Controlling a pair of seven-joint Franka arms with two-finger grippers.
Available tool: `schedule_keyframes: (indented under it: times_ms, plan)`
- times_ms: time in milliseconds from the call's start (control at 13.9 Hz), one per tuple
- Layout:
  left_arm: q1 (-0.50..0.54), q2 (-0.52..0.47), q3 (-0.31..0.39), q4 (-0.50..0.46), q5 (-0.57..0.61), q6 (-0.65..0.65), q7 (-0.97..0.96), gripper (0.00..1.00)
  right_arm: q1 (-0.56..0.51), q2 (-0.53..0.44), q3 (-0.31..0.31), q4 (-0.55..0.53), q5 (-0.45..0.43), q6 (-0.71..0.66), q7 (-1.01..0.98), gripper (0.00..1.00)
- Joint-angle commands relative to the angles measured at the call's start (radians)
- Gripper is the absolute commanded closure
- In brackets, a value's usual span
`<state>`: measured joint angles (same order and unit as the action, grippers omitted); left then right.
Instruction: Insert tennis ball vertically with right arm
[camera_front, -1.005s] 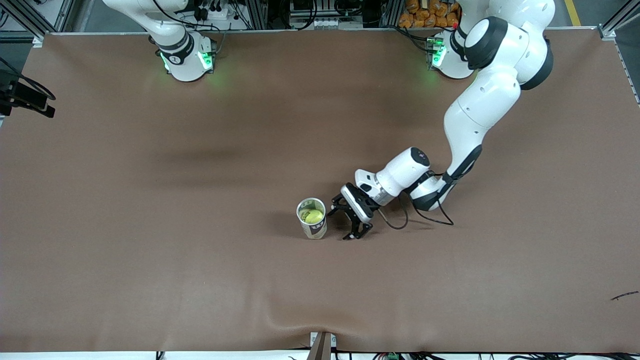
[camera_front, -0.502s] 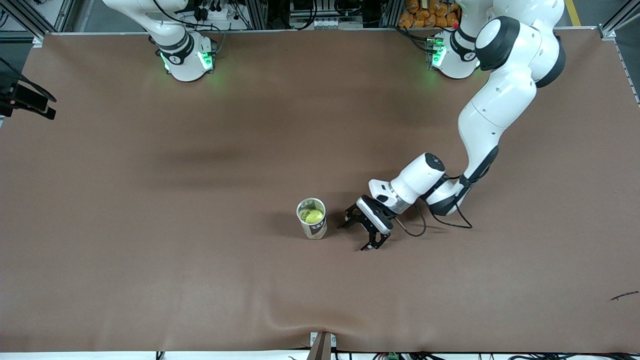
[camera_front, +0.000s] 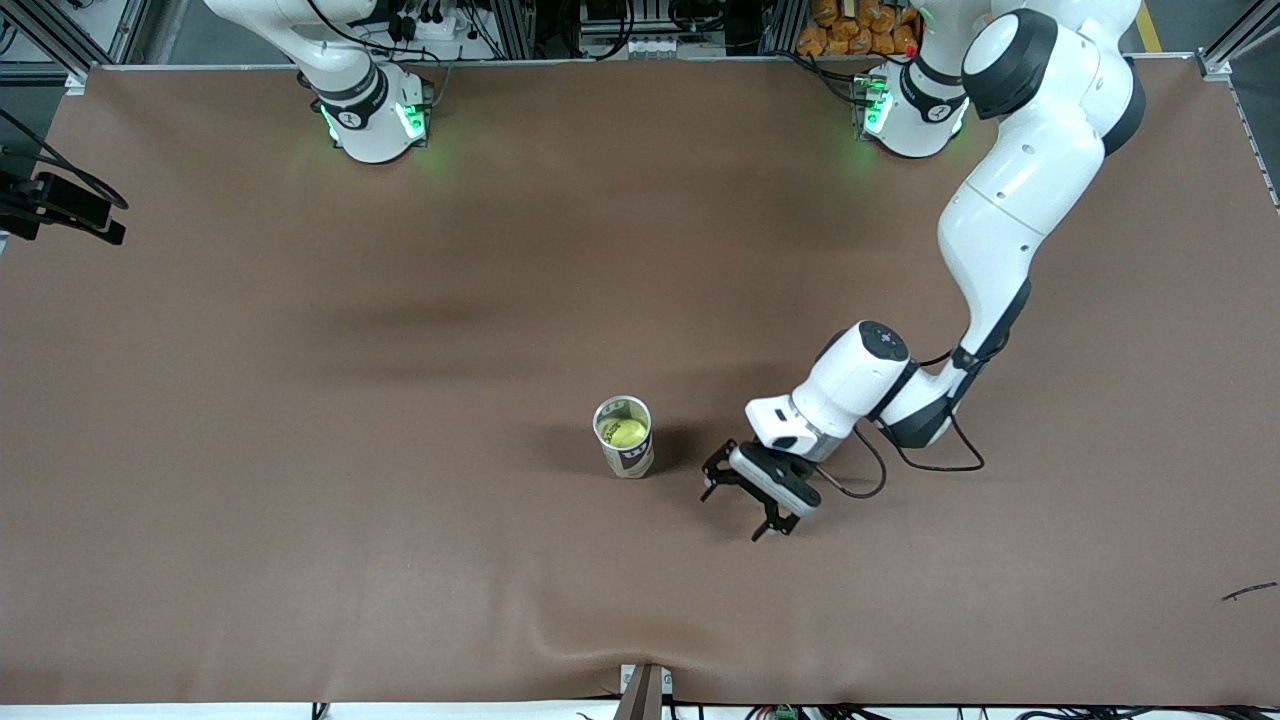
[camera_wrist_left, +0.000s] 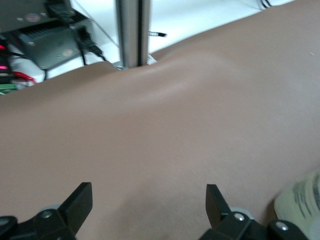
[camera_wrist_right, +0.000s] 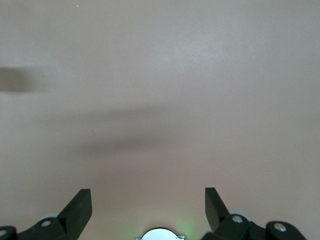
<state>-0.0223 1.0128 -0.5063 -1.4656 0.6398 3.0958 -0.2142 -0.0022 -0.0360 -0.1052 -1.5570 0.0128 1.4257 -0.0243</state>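
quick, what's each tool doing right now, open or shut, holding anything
Left tool: open, holding nothing, low over the table beside the can.
Right tool: open, empty, over bare table.

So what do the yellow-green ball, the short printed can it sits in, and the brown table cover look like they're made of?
Yellow-green ball: fuzzy felt, judging by its matte, dull colour; likely a tennis ball.
Short printed can: probably thin plastic or card with a printed label; pale rim, no clear metallic shine.
Brown table cover: soft matte sheet, cloth or mat; it ripples at the edge nearest the front camera.
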Motion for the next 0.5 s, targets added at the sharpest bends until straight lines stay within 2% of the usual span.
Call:
schedule_keyframes:
  times_ms: [0,144,431]
  plan:
    - [-0.001,-0.031,-0.005,0.043,-0.063,-0.129,-0.02,0.0,0.002,-0.001,-0.005,0.0,0.001,0.004,0.017,0.0]
    - [-0.001,-0.06,-0.005,0.05,-0.109,-0.239,-0.02,0.0,0.001,-0.001,-0.007,0.0,0.001,0.004,0.017,0.0]
    - [0.013,-0.187,-0.005,0.068,-0.196,-0.529,-0.02,0.0,-0.002,-0.001,-0.007,0.0,0.001,0.002,0.017,0.0]
